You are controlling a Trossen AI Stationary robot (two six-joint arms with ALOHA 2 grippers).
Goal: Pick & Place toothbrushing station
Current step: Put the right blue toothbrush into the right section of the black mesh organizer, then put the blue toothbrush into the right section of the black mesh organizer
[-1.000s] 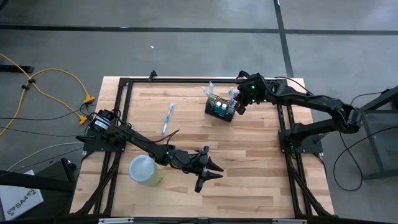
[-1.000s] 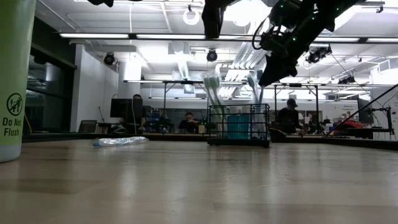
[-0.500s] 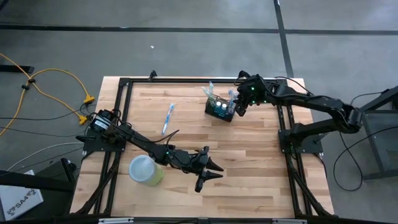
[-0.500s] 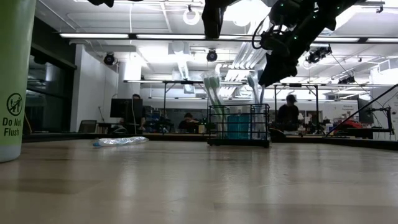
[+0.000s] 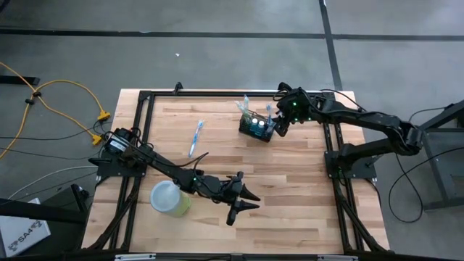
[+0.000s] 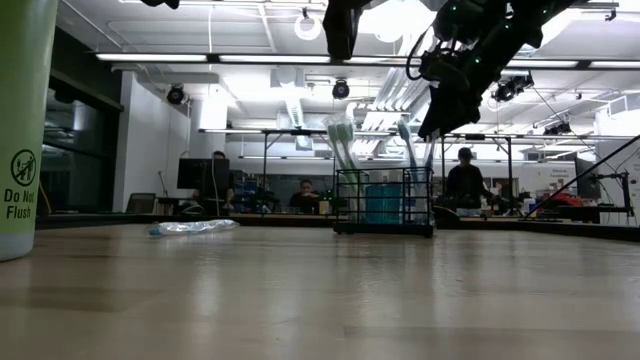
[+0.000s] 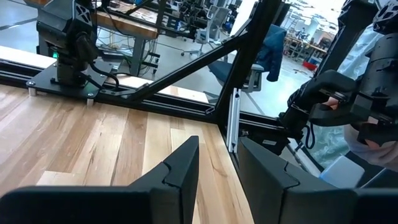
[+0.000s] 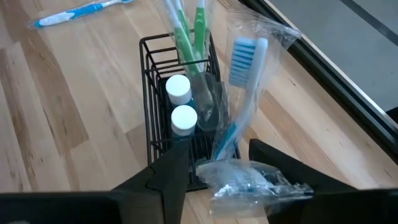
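The black wire-mesh basket (image 5: 255, 129) stands on its base on the far part of the wooden table; it also shows in the low view (image 6: 384, 200) and the right wrist view (image 8: 149, 93). It holds green toothbrushes (image 8: 186, 37), two white-capped tubes (image 8: 180, 102) and a blue toothbrush in a clear wrapper (image 8: 239, 87) that leans up out of its right end. My right gripper (image 5: 279, 122) (image 8: 221, 152) is open just right of and above the basket, its fingers on either side of the wrapper's bunched end (image 8: 249, 180). My left gripper (image 5: 245, 201) (image 7: 219, 142) is open and empty near the table's middle front. My right gripper's open fingers stand on either side of the wrapper's bunched end (image 8: 267, 186); I cannot tell whether either finger touches it. The wrapped toothbrush stands tilted in the basket, head up.
A light-green cup (image 5: 170, 197) (image 6: 25, 120) stands left of my left gripper. A loose blue toothbrush (image 5: 196, 138) (image 6: 195, 227) lies on the table left of the basket. Black frame rails (image 5: 145, 130) run along the table's left, right and far sides.
My right gripper has opened wider, still above the basket's right end. The basket has stayed in place.
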